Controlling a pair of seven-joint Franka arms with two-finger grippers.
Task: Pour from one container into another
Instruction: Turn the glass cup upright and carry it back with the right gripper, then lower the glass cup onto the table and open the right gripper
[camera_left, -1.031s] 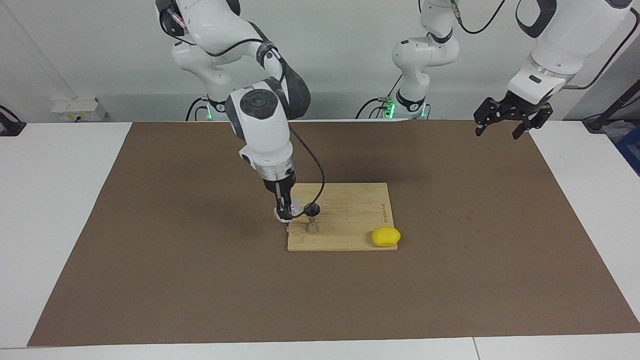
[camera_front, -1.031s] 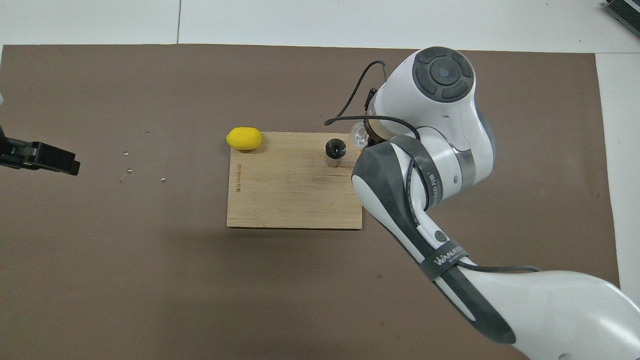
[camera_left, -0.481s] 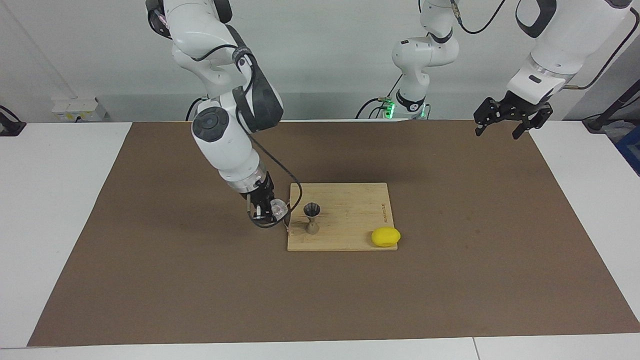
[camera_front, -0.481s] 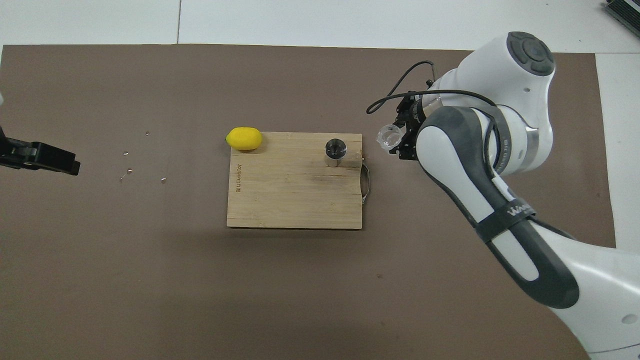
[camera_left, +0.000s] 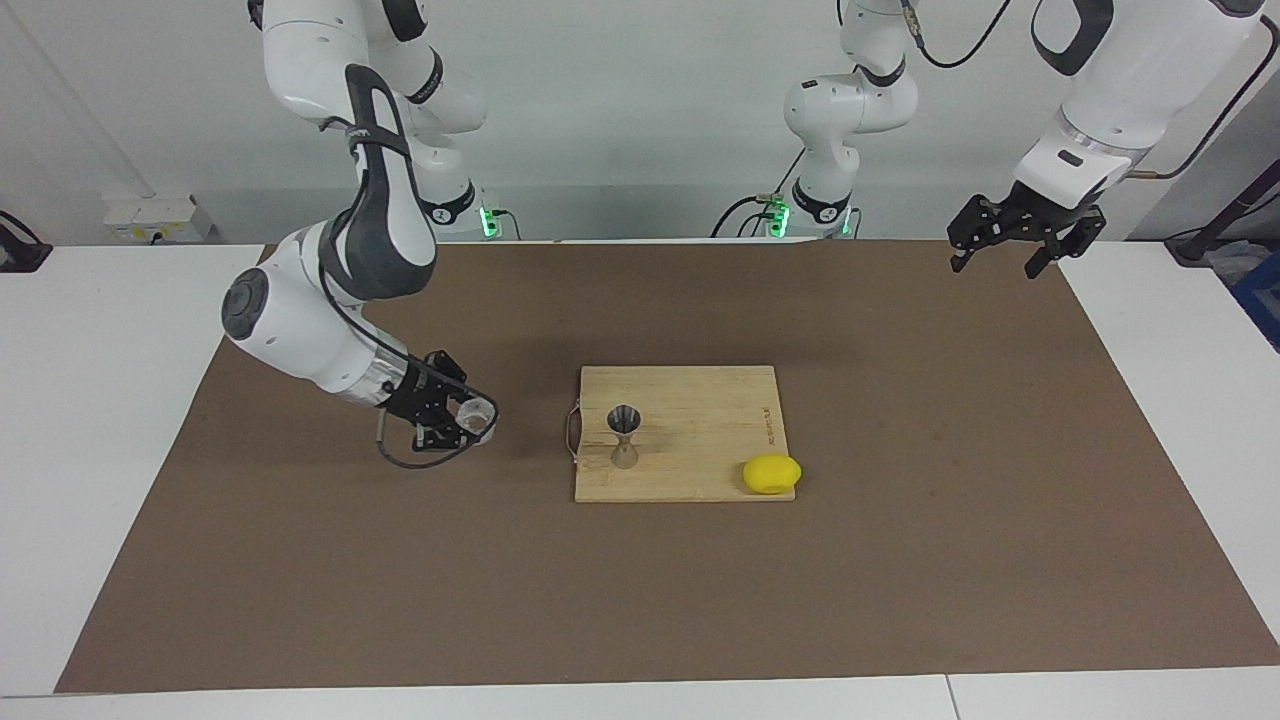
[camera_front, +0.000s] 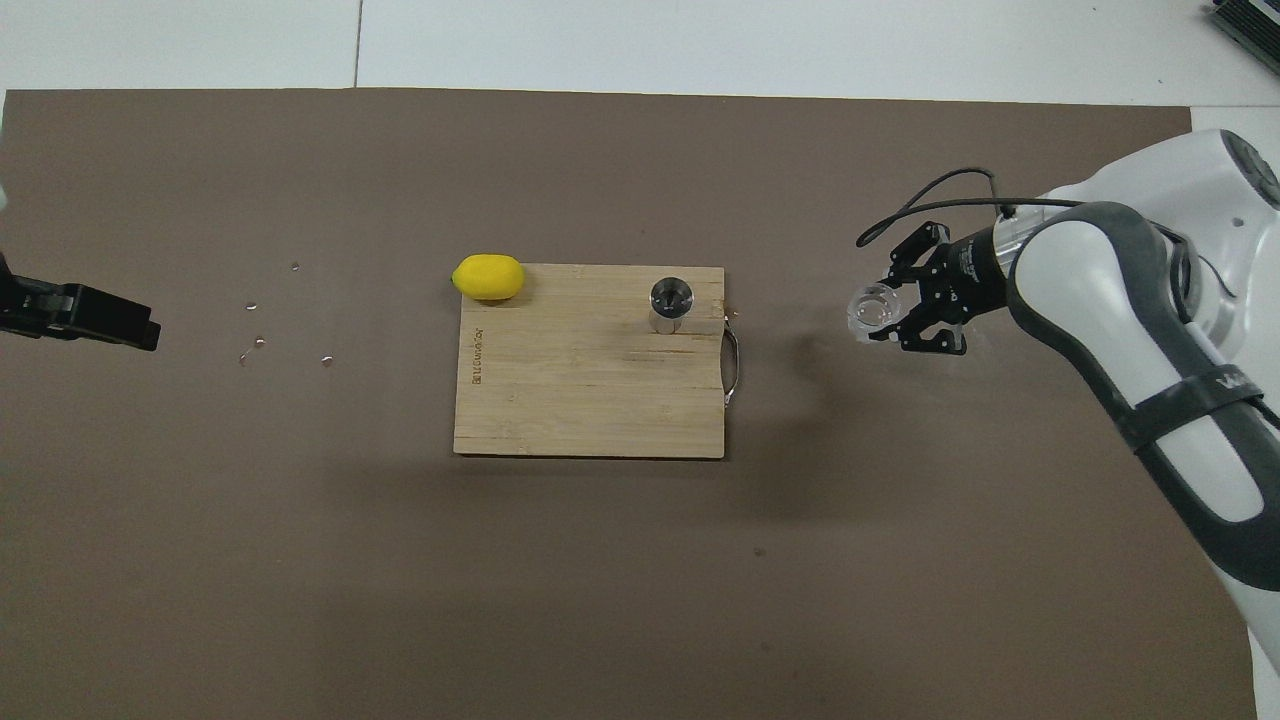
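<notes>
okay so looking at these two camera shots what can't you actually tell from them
- Whether the glass cup in the right tool holds any liquid: clear and too small in both views.
- Fill level of the jigger on the cutting board: its bowl is dark overhead, too small facing.
- Left tool overhead: cut off by the frame edge.

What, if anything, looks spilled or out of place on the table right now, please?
A few small clear droplets lie scattered on the brown mat toward the left arm's end, well away from the jigger on the cutting board. They look like a spill. Nothing else stands out.
</notes>
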